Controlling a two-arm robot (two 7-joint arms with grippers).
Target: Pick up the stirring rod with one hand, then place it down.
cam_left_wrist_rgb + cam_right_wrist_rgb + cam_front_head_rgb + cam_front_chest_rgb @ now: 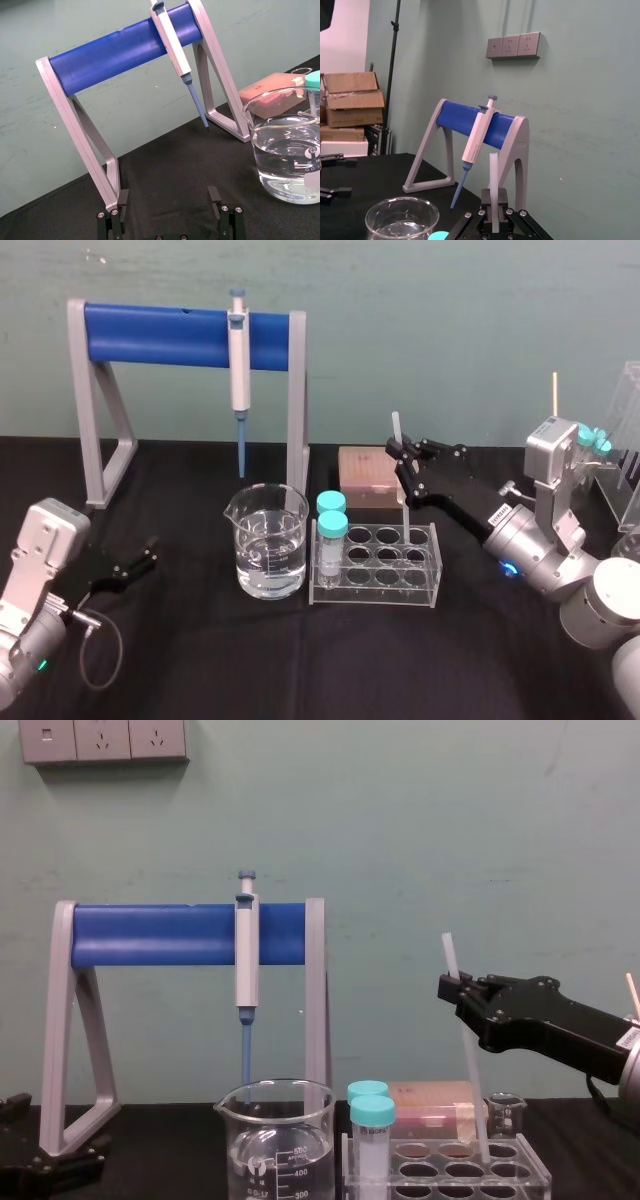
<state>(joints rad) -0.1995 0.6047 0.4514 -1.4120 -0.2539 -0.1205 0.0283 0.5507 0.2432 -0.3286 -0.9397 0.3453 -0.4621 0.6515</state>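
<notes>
Head view: your right gripper (403, 468) is pinched on the stirring rod (397, 432) a little below its top. It holds it over the back row of the test-tube rack (375, 596), toward the table's (200, 670) right side. The rod's long axis runs nearly vertical, with the free end up and the lower end down at the rack's rear edge. The left gripper (135, 565) rests low near the table's left edge, well apart from the rod, so the right arm is plainly the nearer one.

Left wrist view: the left gripper (167, 210) is spread and empty, facing the pipette stand (80, 125).

Right wrist view: the rod (493, 175) rises straight out from between the closed fingers (485, 200).

Chest view: the rod (470, 1060) leans slightly, its top tipped toward the robot's left. Its lower tip seems to sit in a back right well of the rack. I judge that setting it down means moving along that axis.
</notes>
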